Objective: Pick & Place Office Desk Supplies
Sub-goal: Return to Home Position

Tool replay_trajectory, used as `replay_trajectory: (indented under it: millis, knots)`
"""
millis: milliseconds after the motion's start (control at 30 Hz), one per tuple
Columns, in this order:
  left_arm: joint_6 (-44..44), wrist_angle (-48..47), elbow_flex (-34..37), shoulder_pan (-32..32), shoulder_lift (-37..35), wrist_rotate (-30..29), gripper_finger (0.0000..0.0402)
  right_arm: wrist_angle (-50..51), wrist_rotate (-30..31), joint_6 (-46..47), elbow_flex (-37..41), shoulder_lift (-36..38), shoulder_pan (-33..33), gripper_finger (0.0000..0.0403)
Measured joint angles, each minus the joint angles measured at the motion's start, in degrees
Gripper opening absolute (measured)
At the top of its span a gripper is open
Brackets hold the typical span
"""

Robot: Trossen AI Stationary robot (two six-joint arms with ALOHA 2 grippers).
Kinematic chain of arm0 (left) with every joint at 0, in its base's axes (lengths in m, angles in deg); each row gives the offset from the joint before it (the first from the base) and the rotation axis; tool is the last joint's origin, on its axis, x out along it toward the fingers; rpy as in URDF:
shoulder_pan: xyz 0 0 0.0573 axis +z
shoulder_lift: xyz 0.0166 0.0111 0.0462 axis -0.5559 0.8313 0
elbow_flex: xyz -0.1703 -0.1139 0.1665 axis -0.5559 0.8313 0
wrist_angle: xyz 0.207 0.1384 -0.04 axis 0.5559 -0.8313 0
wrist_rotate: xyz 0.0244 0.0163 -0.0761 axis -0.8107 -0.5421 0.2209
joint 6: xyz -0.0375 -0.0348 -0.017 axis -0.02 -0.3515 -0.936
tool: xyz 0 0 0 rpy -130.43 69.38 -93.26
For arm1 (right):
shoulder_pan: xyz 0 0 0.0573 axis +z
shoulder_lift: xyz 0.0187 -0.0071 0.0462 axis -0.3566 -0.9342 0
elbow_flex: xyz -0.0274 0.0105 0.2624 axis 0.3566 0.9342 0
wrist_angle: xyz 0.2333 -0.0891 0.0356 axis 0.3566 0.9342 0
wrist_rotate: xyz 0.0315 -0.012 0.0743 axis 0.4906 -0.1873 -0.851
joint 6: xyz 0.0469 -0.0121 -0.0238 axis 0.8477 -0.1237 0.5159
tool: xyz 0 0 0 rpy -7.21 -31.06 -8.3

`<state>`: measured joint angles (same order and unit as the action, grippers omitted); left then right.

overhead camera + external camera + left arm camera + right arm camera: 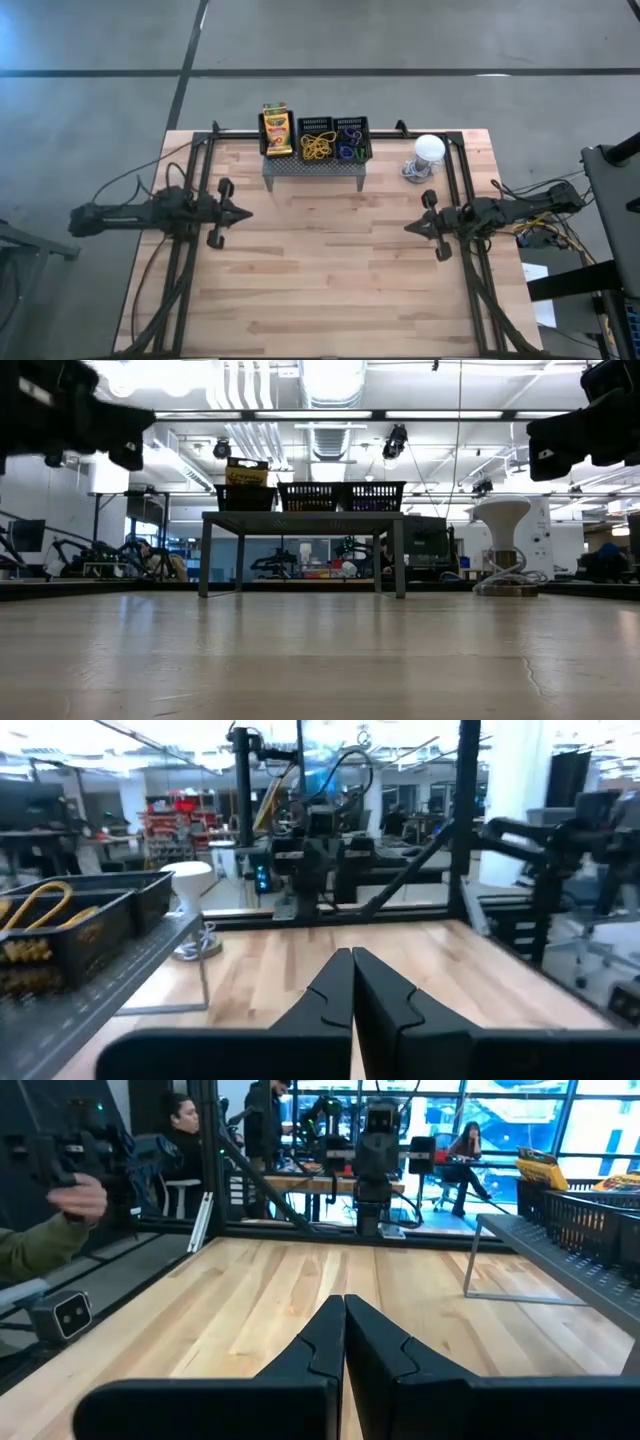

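Three small black mesh bins (pixel 317 138) stand in a row on a grey perforated stand (pixel 315 167) at the table's far edge. The left bin holds a yellow-and-green crayon box (pixel 276 128), the middle one yellow loops (pixel 318 148), the right one blue, purple and green loops (pixel 350 147). In the low view the bins (pixel 310 496) sit on the stand's top. My left gripper (pixel 246 212) hovers shut over the table's left side, my right gripper (pixel 408 227) shut over the right side; both point toward the middle. Their fingertips (pixel 352 956) (pixel 344 1300) are closed together.
A white lamp-like object with a cable (pixel 427 155) sits on the table right of the stand. Black frame rails (pixel 200 160) run along the table's left, right and far sides. Bare wood (pixel 330 270) lies between and before the arms. People show beyond the table (pixel 60 1220).
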<state>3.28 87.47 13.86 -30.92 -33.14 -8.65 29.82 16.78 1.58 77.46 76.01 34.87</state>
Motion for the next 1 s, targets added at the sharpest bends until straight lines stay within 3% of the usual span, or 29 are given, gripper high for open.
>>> replay_trajectory:
  millis: [133,233,1000]
  knots:
    - [1.2,-7.1,2.0,0.0,-5.5,-2.7,0.0003,0.0,0.0,0.0,0.0,0.0,0.0,0.0008]
    - [1.1,-6.9,1.6,0.0,-5.5,-5.0,0.0005,0.0,0.0,0.0,0.0,-0.1,0.0,0.0008]
    - [0.9,-6.8,2.2,-0.6,-6.0,-7.3,0.0014,0.0,0.0,-0.1,0.0,-0.4,0.0,0.0009]
